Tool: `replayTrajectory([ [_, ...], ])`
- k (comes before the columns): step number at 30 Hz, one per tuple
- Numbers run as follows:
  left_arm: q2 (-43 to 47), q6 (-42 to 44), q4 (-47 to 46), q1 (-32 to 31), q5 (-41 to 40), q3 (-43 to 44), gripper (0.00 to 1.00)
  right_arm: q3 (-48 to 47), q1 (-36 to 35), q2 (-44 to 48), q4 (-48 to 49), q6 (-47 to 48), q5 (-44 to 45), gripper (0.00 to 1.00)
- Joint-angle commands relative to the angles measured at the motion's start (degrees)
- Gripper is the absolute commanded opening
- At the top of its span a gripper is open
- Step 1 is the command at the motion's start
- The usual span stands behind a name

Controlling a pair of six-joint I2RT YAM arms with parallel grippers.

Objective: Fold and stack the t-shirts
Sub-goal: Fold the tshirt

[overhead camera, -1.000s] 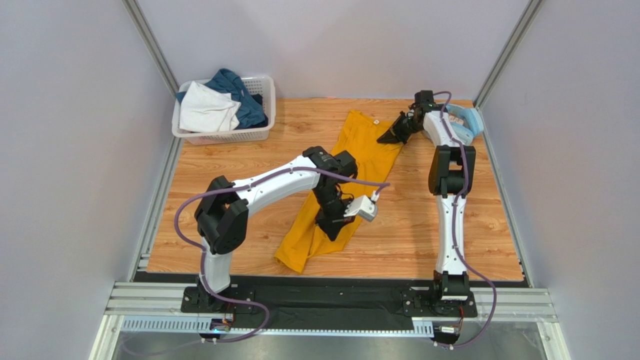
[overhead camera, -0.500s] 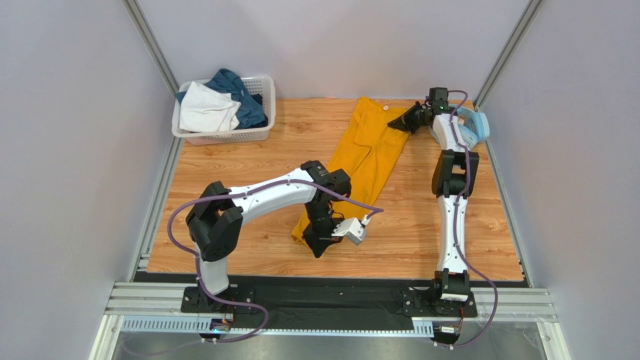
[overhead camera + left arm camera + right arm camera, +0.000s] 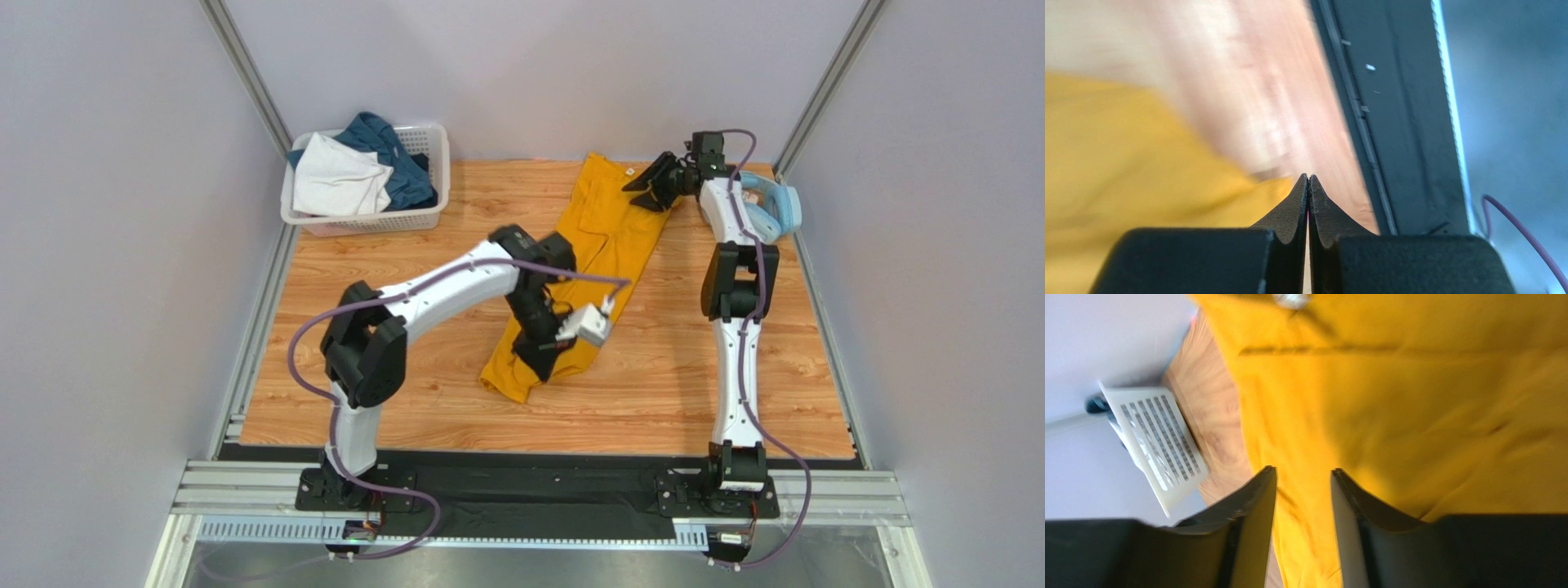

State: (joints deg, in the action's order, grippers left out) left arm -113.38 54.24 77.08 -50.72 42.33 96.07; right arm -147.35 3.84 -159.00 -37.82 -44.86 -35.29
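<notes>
The mustard-yellow t-shirt [image 3: 577, 263] lies as a long narrow strip on the wooden table, running from the far edge toward the near middle. My left gripper [image 3: 548, 360] is shut and sits over the shirt's near end. In the left wrist view its tips [image 3: 1308, 178] meet with no cloth between them, and the yellow cloth [image 3: 1118, 159] lies to the left. My right gripper [image 3: 646, 184] is open over the shirt's far end. In the right wrist view its jaws [image 3: 1303, 473] stand apart, with yellow cloth [image 3: 1413, 398] beyond them. A white garment [image 3: 337, 179] and a teal-blue garment [image 3: 390, 157] lie in the basket.
A white lattice basket [image 3: 368, 222] stands at the far left corner and also shows in the right wrist view [image 3: 1158, 438]. Light-blue headphones [image 3: 775, 208] lie at the far right corner. The black base rail [image 3: 1407, 122] runs along the table's near edge.
The shirt was dragged toward the far edge. My left gripper went toward the near edge, then came back over the shirt's near end. My right gripper moved toward the far edge and now stands open.
</notes>
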Motion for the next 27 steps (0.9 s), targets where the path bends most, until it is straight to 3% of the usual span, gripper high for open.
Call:
replayTrajectory([
  [1, 6.8, -1.3, 15.0, 12.1, 5.6, 5.0, 0.02, 1.3, -5.7, 15.2, -8.0, 9.2, 3.0, 0.48],
  [3, 8.2, -1.8, 12.0, 17.3, 8.0, 3.3, 0.02, 6.0, -8.2, 20.0, -12.5, 12.5, 5.6, 0.48],
  [4, 9.8, -3.2, 10.4, 21.8, 8.8, 1.2, 0.02, 12.9, -10.1, 25.8, -13.6, 13.6, 7.1, 0.5],
  [7, 11.3, -4.8, 4.8, 27.8, 9.0, -3.6, 0.02, 27.3, -14.0, 38.5, -14.7, 17.7, 13.0, 0.64],
  [8, 11.3, -3.6, 4.7, 29.8, 8.7, -4.6, 0.02, 37.5, -15.1, 41.5, -14.0, 18.3, 17.0, 0.65],
  [11, 11.0, -4.7, 2.2, 30.2, 6.6, -9.8, 0.02, 50.5, -20.1, 53.8, -10.0, 17.6, 20.8, 0.66],
  [12, 10.6, -4.3, 1.8, 30.2, 7.3, -10.5, 0.02, 58.2, -21.6, 56.3, -7.7, 16.9, 20.7, 0.65],
  [14, 8.7, -4.6, 1.8, 30.2, 9.6, -10.3, 0.02, 64.6, -27.1, 62.9, -5.3, 15.6, 20.9, 0.62],
  [15, 7.8, -5.2, 2.1, 30.2, 10.2, -9.3, 0.02, 70.7, -29.1, 64.3, -2.8, 15.3, 20.7, 0.6],
  [22, -5.5, -15.2, 1.6, 30.1, 12.7, 12.0, 0.02, 85.4, -48.4, 68.1, 2.3, 12.1, 26.8, 0.52],
  [27, -15.5, -23.0, 1.7, 27.7, 12.1, 27.5, 0.02, 87.0, -52.4, 66.0, 3.6, 12.7, 29.9, 0.5],
])
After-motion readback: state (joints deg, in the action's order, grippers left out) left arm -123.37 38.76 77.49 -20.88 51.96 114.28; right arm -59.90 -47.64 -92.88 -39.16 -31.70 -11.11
